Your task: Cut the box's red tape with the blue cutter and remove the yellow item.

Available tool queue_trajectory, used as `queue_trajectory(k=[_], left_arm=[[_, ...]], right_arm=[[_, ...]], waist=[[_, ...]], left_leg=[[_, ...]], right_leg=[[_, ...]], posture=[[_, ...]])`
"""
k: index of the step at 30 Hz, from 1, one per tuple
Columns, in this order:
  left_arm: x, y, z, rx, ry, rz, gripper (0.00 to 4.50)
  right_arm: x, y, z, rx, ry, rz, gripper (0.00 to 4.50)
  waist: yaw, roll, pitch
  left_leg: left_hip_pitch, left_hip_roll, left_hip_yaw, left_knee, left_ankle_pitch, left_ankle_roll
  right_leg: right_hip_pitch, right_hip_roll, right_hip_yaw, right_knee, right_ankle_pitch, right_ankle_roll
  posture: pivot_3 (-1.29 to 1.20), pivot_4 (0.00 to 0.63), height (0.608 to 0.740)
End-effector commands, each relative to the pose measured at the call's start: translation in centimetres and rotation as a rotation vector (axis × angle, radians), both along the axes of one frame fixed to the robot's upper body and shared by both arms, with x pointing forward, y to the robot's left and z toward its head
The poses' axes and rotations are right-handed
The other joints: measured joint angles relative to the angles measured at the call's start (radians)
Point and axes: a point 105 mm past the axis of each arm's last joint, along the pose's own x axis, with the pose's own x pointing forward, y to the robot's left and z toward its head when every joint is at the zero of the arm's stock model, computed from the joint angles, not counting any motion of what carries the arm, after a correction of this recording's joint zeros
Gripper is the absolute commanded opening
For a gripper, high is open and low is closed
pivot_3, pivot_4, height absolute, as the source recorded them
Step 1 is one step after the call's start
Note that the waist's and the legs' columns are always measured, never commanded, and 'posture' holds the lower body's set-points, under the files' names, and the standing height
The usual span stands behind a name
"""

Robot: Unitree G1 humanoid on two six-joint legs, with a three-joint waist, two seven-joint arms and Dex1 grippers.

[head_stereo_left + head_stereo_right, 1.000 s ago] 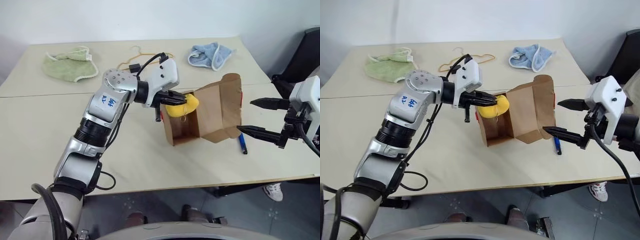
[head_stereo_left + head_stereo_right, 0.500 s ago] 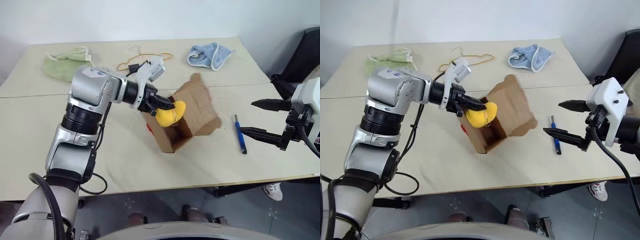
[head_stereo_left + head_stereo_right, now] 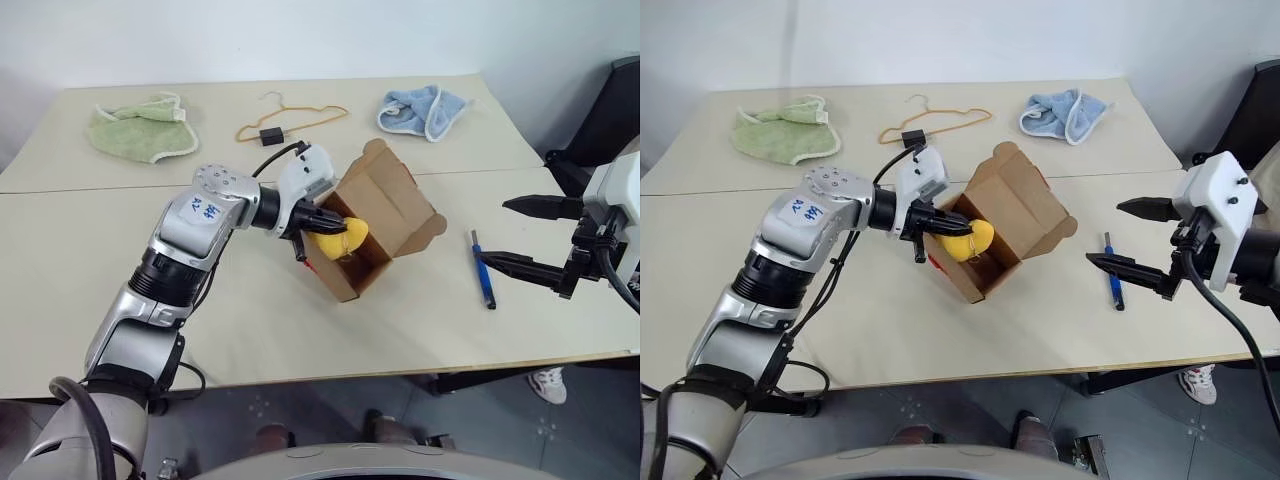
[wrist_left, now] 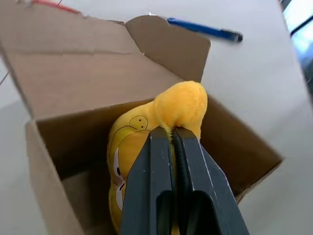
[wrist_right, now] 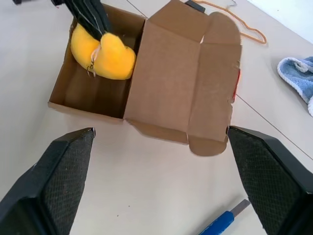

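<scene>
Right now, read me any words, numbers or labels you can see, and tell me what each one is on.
White sticker with blue handwriting on the left arm: too small and blurred to read.
Yellow toy: a drawn face, no words.
Box, cutter, cloths: no text visible.

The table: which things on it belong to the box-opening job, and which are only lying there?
Belong to the job:
- box, open
- yellow item, held in the left gripper at the box
- blue cutter, lying on the table
- red tape

Lying about:
- green cloth
- blue cloth
- orange hanger
</scene>
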Motion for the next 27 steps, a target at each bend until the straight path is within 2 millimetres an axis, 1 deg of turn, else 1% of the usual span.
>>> queue_trajectory(k=[1, 2, 3, 5, 7, 8, 11, 13, 15, 17, 18, 21, 23, 24, 25, 27], left_arm=[[-0.4, -0.6, 1.9, -0.022, -0.13, -0.056, 0.04], [-0.4, -0.7, 2.2, -0.044, -0.103, -0.051, 0.04], [-0.4, -0.9, 2.5, -0.067, -0.069, -0.048, 0.25], [-0.7, -1.1, 2.9, -0.105, -0.009, -0.057, 0.74], [-1.7, -2.0, 4.8, -0.213, 0.068, -0.111, 1.32], [-1.8, -2.0, 5.2, -0.247, 0.117, -0.118, 1.69], [-1.8, -1.2, 3.3, -0.16, 0.138, -0.114, 2.51], [-1.9, -1.3, 3.1, -0.149, 0.141, -0.124, 3.14], [-1.6, -1.2, 2.5, -0.101, 0.093, -0.113, 3.75], [-1.2, -1.2, 2.1, -0.05, 0.004, -0.115, 4.39], [-1.0, -1.3, 2.0, -0.035, -0.037, -0.114, 4.45], [-0.4, -1.2, 1.7, 0.049, -0.146, -0.105, 4.45], [1.1, -0.9, 2.2, 0.07, -0.223, -0.021, 4.45], [1.5, -0.8, 2.1, 0.08, -0.23, 0.0, 4.45], [1.6, -0.7, 2.0, 0.111, -0.252, 0.002, 4.45], [1.0, -0.6, 1.1, 0.173, -0.255, -0.028, 4.45]], right_arm=[[0.0, -0.1, 0.5, -0.008, -0.033, -0.004, 4.5], [0.1, -0.1, 0.5, -0.009, -0.032, -0.003, 4.5], [0.1, -0.1, 0.5, -0.011, -0.031, -0.002, 4.5], [0.1, 0.0, 0.5, -0.012, -0.03, 0.0, 4.5], [0.2, -0.1, 0.4, -0.014, -0.028, 0.0, 4.5], [0.2, 0.0, 0.5, -0.014, -0.028, 0.002, 4.5], [0.2, -0.1, 0.5, -0.016, -0.029, 0.001, 4.5], [0.2, -0.2, 0.5, -0.02, -0.029, -0.001, 4.5], [0.2, -0.1, 0.5, -0.019, -0.03, -0.001, 4.5], [0.1, -0.2, 0.5, -0.019, -0.03, -0.002, 4.5], [0.1, -0.2, 0.5, -0.019, -0.029, -0.003, 4.5], [0.1, -0.2, 0.4, -0.018, -0.03, -0.004, 4.5], [0.2, -0.2, 0.4, -0.017, -0.033, -0.007, 4.5], [0.2, -0.2, 0.4, -0.016, -0.034, -0.008, 4.5], [0.2, -0.1, 0.4, -0.014, -0.035, -0.009, 4.5], [0.2, -0.1, 0.2, -0.012, -0.035, -0.01, 4.5]], waist=[[0.0, 0.0, 0.0], [0.0, 0.0, 0.0], [0.0, 0.0, 0.0], [0.0, 0.0, 0.0], [-0.001, 0.0, 0.0], [0.0, 0.0, 0.0], [-0.002, 0.001, -0.001], [-0.005, 0.001, -0.001], [-0.004, 0.001, -0.001], [-0.002, 0.001, -0.001], [0.0, 0.001, -0.001], [0.0, 0.001, -0.001], [0.0, 0.001, -0.001], [0.0, 0.001, -0.001], [-0.001, 0.001, -0.001], [-0.001, 0.001, -0.001]], left_leg=[[0.0, 0.0, 0.0, 0.0, 0.0, 0.0], [0.0, 0.0, 0.0, 0.0, 0.0, 0.0], [0.0, 0.0, 0.0, 0.0, 0.0, 0.0], [0.0, 0.0, 0.0, 0.0, 0.0, 0.0], [0.0, 0.0, 0.0, 0.0, 0.0, 0.0], [0.0, 0.0, 0.0, 0.0, 0.0, 0.0], [0.0, 0.0, 0.0, 0.0, 0.0, 0.0], [0.001, 0.0, 0.0, 0.0, 0.0, 0.0], [0.001, 0.0, 0.0, 0.0, 0.0, 0.0], [0.001, 0.0, 0.0, 0.0, 0.0, 0.0], [0.001, 0.0, 0.0, 0.0, 0.0, 0.0], [0.0, 0.0, 0.0, 0.0, 0.0, 0.0], [0.0, 0.0, 0.0, 0.0, 0.0, 0.0], [0.0, 0.0, 0.0, 0.0, 0.0, 0.0], [0.0, 0.0, 0.0, 0.0, 0.0, 0.0], [0.0, 0.0, 0.0, 0.0, 0.0, 0.0]], right_leg=[[0.0, 0.0, 0.0, 0.0, 0.0, 0.0], [0.0, 0.0, 0.0, 0.0, 0.0, 0.0], [0.0, 0.0, 0.0, 0.0, 0.0, 0.0], [0.0, 0.0, 0.0, 0.0, 0.0, 0.0], [0.0, 0.0, 0.0, 0.0, 0.0, 0.0], [0.0, 0.0, 0.0, 0.0, 0.0, 0.0], [0.0, 0.0, 0.0, 0.0, 0.0, 0.0], [0.0, 0.0, 0.0, 0.0, 0.0, 0.0], [0.0, 0.0, 0.0, 0.0, 0.0, 0.0], [0.0, 0.0, 0.0, 0.0, 0.0, 0.0], [0.0, 0.0, 0.0, 0.0, 0.0, 0.0], [0.0, 0.0, 0.0, 0.0, 0.0, 0.0], [0.0, 0.0, 0.0, 0.0, 0.0, 0.0], [0.0, 0.0, 0.0, 0.0, 0.0, 0.0], [0.0, 0.0, 0.0, 0.0, 0.0, 0.0], [0.0, 0.0, 0.0, 0.0, 0.0, 0.0]], posture=[[0.0, 0.15, 0.74], [0.0, 0.15, 0.74], [0.0, 0.15, 0.74], [0.0, 0.15, 0.74], [0.0, 0.15, 0.74], [0.0, 0.15, 0.74], [0.0, 0.15, 0.74], [0.0, 0.15, 0.74], [0.0, 0.15, 0.74], [0.0, 0.15, 0.74], [0.0, 0.15, 0.74], [0.0, 0.15, 0.74], [0.0, 0.15, 0.74], [0.0, 0.15, 0.74], [0.0, 0.15, 0.74], [0.0, 0.15, 0.74]])
